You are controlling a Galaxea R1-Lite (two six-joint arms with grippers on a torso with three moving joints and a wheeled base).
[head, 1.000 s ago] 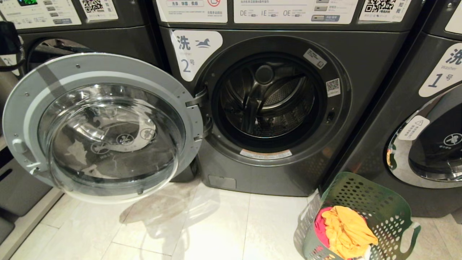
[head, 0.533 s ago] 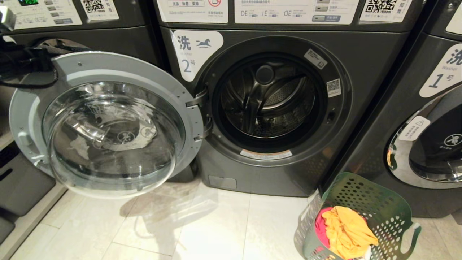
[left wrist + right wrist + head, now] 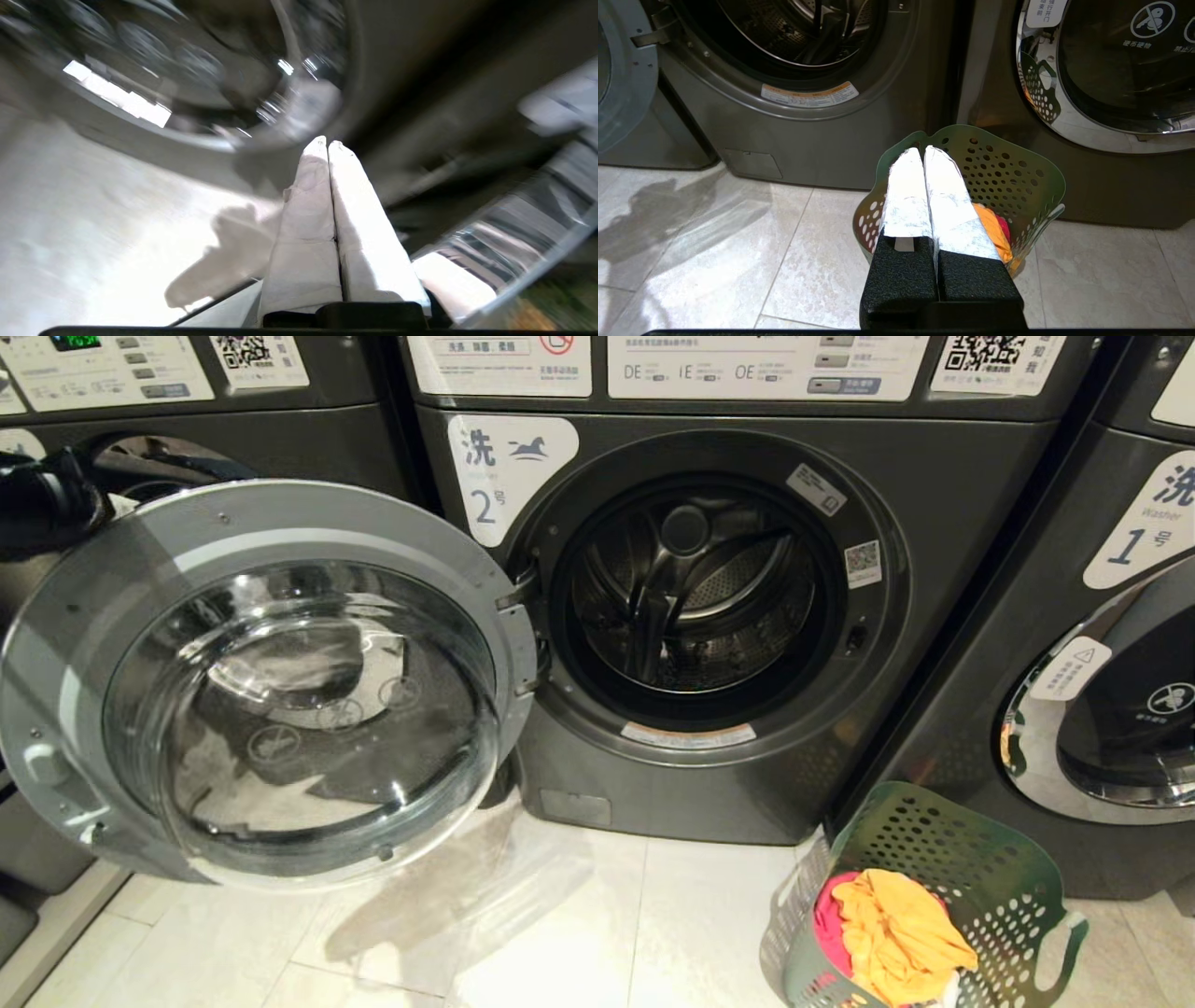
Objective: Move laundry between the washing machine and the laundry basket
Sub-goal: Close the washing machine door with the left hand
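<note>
Washer 2 door (image 3: 271, 681): you see it swung wide open
Left gripper (image 3: 327, 144): fingers pressed together, empty
Right gripper (image 3: 923, 151): fingers together, empty, over laundry basket (image 3: 1017, 172)

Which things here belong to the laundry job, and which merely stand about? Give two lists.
Job: washing machine 2, door open, drum empty; laundry basket; laundry in it; left gripper; right gripper.

Standing about: washer 1; washer behind the door.
</note>
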